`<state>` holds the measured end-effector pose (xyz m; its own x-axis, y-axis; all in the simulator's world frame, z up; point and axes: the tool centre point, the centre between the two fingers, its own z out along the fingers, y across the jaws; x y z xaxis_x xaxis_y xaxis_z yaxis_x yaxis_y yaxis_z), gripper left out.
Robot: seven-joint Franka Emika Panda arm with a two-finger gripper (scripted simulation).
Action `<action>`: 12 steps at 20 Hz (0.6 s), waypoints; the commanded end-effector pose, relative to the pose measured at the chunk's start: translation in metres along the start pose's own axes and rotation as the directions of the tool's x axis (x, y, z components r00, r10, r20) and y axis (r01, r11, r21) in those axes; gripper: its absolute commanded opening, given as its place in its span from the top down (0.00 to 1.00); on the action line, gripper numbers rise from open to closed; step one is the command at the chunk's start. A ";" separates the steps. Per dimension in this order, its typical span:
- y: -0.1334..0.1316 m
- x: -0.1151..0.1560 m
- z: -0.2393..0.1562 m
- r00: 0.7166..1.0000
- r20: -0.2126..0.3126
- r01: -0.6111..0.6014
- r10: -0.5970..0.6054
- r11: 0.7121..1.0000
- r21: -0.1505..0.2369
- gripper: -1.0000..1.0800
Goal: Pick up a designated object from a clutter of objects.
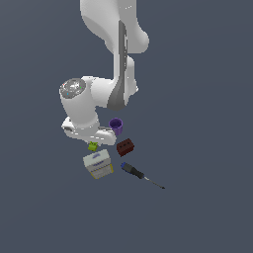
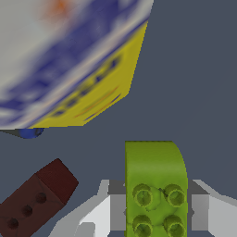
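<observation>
The lime-green studded brick (image 1: pixel 93 146) sits right under my hand, just above the white-and-yellow box (image 1: pixel 98 164) in the exterior view. In the wrist view the brick (image 2: pixel 156 185) stands between my two fingers, studs facing the camera. Both grey pads (image 2: pixel 116 210) press against its sides. My gripper (image 2: pixel 156 210) is shut on the brick; in the exterior view the gripper (image 1: pixel 93 143) is mostly hidden by the hand. I cannot tell whether the brick is off the ground.
A purple cup (image 1: pixel 116 125) stands by the hand. A dark red brick (image 1: pixel 125 147) (image 2: pixel 34 199) lies beside the green one. A blue-handled screwdriver (image 1: pixel 133 171) lies toward the exterior view's right. The box (image 2: pixel 69 60) looms close. The tiny yellow piece is hidden.
</observation>
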<state>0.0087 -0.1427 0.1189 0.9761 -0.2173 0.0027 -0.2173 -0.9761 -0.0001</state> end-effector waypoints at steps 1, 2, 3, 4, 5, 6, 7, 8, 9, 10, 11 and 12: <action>0.004 0.006 -0.026 1.000 0.000 0.000 0.000 1.000 0.000 1.00; 0.005 0.009 -0.036 1.000 0.000 0.000 0.000 1.000 0.000 1.00; 0.006 0.012 -0.046 1.000 0.000 0.000 0.000 1.000 0.000 1.00; 0.008 0.014 -0.056 1.000 0.000 0.000 0.000 1.000 0.000 1.00; 0.009 0.017 -0.067 1.000 0.000 0.000 0.000 1.000 0.000 1.00; 0.011 0.019 -0.077 1.000 0.000 0.000 0.000 1.000 0.000 1.00; 0.012 0.022 -0.086 1.000 0.001 0.000 0.000 1.000 -0.001 1.00; 0.013 0.025 -0.096 1.000 0.001 0.000 0.000 1.000 -0.001 1.00; 0.015 0.028 -0.106 1.000 0.001 0.000 0.000 1.000 -0.001 1.00; 0.016 0.030 -0.116 1.000 0.001 0.000 0.000 1.000 -0.001 1.00; 0.017 0.033 -0.126 1.000 0.001 0.000 0.000 1.000 -0.001 1.00; 0.019 0.036 -0.136 1.000 0.001 0.000 0.000 1.000 -0.001 1.00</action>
<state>0.0361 -0.1660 0.2396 0.9760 -0.2177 0.0025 -0.2177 -0.9760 0.0005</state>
